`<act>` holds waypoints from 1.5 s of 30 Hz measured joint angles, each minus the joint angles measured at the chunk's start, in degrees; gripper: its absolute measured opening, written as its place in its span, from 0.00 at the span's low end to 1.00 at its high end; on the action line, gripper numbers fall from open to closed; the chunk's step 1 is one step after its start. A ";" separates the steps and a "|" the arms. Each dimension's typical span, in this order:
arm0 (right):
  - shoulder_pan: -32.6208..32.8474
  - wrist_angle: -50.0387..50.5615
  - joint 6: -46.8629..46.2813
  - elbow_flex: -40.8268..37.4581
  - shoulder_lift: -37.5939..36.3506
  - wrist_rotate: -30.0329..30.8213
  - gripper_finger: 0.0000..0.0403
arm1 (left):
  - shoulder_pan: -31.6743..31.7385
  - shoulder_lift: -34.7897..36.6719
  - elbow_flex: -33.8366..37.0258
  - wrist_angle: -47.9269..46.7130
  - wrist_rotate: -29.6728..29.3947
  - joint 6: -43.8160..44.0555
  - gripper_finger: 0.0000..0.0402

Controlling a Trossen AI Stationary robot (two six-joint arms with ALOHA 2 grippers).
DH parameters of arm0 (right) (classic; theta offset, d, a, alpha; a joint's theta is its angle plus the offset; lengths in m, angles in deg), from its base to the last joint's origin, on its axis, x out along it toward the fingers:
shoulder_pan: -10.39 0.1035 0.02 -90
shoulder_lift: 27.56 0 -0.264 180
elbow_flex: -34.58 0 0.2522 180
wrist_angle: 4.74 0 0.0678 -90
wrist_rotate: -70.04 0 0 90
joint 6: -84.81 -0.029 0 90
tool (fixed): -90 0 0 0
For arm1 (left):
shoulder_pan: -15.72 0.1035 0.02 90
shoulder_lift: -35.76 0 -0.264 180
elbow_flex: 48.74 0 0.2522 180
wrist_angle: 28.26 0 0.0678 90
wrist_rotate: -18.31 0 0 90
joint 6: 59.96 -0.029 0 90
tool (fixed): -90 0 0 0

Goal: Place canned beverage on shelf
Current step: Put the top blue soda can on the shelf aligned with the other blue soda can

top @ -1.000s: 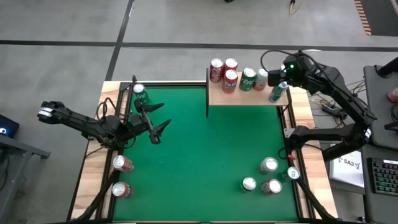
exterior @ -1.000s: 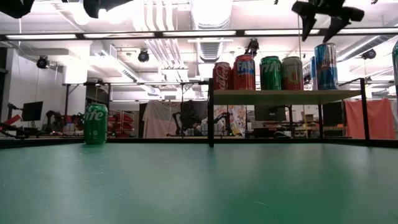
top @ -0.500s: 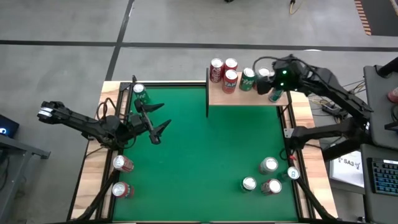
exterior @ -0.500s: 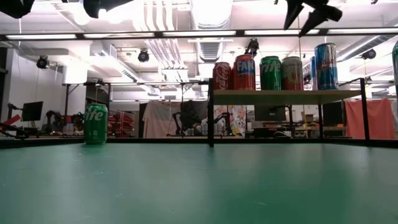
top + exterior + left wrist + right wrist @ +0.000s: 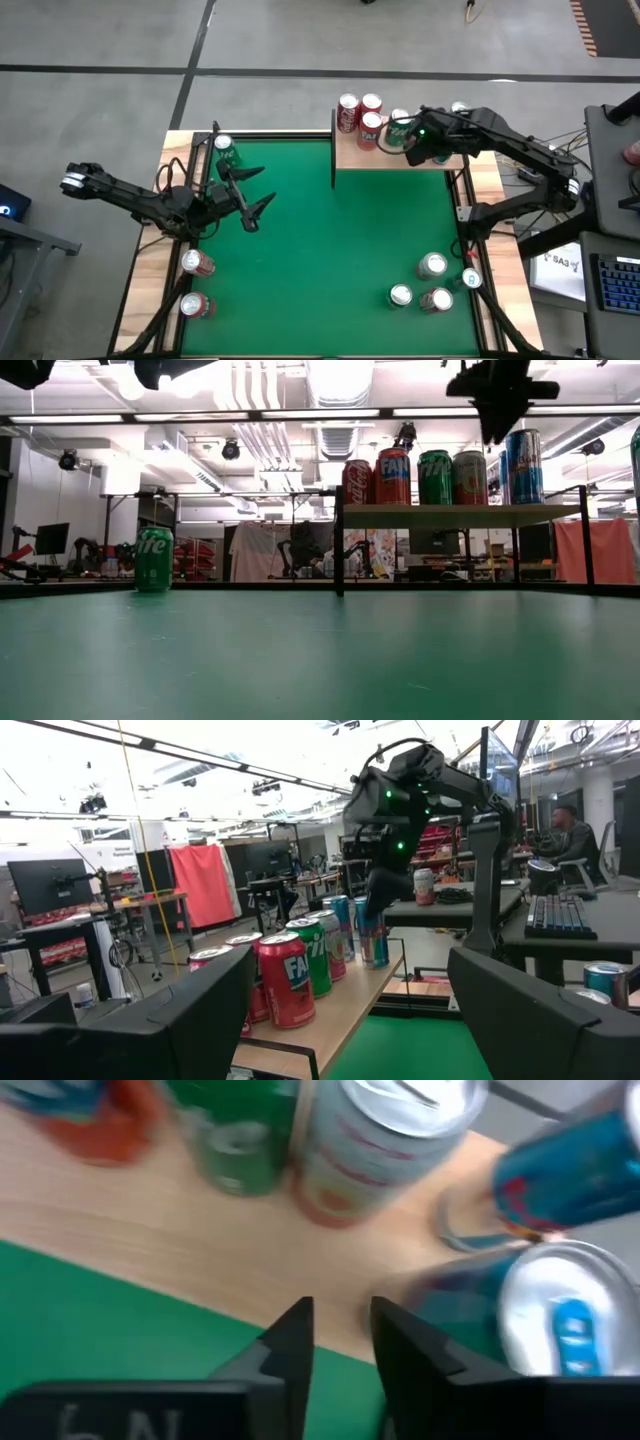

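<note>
Your right claw (image 5: 497,432) is hovering above the shelf (image 5: 450,514), pointing down at a slant. Its fingers are sitting drawn together, gripping nothing; in the right wrist view only bare wood and green table top are showing between them.

The blue can (image 5: 523,466) is standing upright on the shelf, just below that claw and a little toward the shelf's right end, free of the fingers. On the claw's other side a pink can (image 5: 469,478) is standing just below it, so the claw is hanging over the gap between the two. Farther out past the pink can, a green can (image 5: 435,477), an orange-labelled red can (image 5: 393,476) and a cola can (image 5: 357,482) are lining up toward the shelf's left post.

Your left claw (image 5: 255,202) is waiting well apart from the shelf, high over the left half of the table (image 5: 330,250), fingers spread wide and empty. A Sprite can (image 5: 154,559) is standing beyond it at the table's far left corner. More cans are lying loose nearer you: two (image 5: 197,262) behind the left claw, four (image 5: 432,265) far below the right claw, at the table's near right.
</note>
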 joint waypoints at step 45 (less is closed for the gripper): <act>-0.28 5.08 2.98 -0.07 0.40 8.22 0.07 | 0.00 0.00 0.00 -0.08 0.00 0.00 0.79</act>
